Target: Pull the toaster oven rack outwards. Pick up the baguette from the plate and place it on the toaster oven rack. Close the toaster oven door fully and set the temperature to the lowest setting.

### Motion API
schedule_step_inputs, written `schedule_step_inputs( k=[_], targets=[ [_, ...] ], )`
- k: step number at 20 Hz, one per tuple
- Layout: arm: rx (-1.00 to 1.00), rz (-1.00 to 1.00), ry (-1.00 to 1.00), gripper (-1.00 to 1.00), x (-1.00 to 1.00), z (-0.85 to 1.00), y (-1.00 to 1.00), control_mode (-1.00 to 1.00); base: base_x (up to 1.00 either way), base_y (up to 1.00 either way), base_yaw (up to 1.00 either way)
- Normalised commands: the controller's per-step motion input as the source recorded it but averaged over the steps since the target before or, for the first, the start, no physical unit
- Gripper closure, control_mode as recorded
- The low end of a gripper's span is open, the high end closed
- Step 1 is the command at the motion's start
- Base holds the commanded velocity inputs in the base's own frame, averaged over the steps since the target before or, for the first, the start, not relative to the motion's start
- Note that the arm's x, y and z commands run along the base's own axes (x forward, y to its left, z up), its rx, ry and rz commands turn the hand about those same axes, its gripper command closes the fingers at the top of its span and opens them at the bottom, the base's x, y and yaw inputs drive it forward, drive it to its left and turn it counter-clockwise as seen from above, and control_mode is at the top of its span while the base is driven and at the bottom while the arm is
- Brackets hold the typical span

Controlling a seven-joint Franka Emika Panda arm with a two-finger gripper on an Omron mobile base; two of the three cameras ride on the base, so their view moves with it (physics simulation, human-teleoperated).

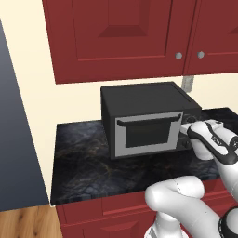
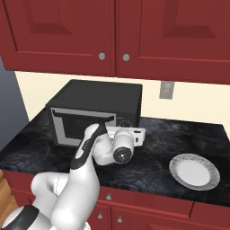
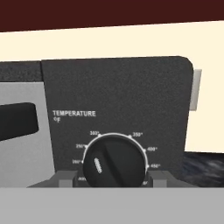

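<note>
Jaws set astride the temperature knob on the toaster oven's side panel.

The toaster oven (image 1: 148, 118) is seen standing on the dark marbled surface (image 1: 83, 158), beneath the red wall cabinets (image 1: 121, 37). The toaster oven door (image 1: 146, 135) is found fully shut, its dark handle bar lying along the top edge. The gripper (image 3: 114, 177) is placed at the oven's narrow side panel, with one fingertip (image 3: 65, 180) on either side of the round black temperature knob (image 3: 114, 161); the jaws are held about half open, and actual contact with the knob cannot be told. A white plate (image 2: 194, 171) is noted on the surface well to the oven's knob side, with nothing on it. The baguette and rack cannot be made out behind the shut door.
</note>
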Motion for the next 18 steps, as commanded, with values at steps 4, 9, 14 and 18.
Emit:
schedule_step_inputs(
  k=[4,9,14,18],
  targets=[
    [-0.05,0.0,0.0,1.0,0.0,0.0,0.0,-1.0,0.0,0.0,0.0],
    [-0.06,0.0,0.0,1.0,0.0,0.0,0.0,-1.0,0.0,0.0,0.0],
    [-0.04,0.0,0.0,1.0,0.0,0.0,0.0,-1.0,0.0,0.0,0.0],
    [-0.05,0.0,0.0,1.0,0.0,-0.02,0.0,-1.0,0.0,0.0,0.0]
  ],
)
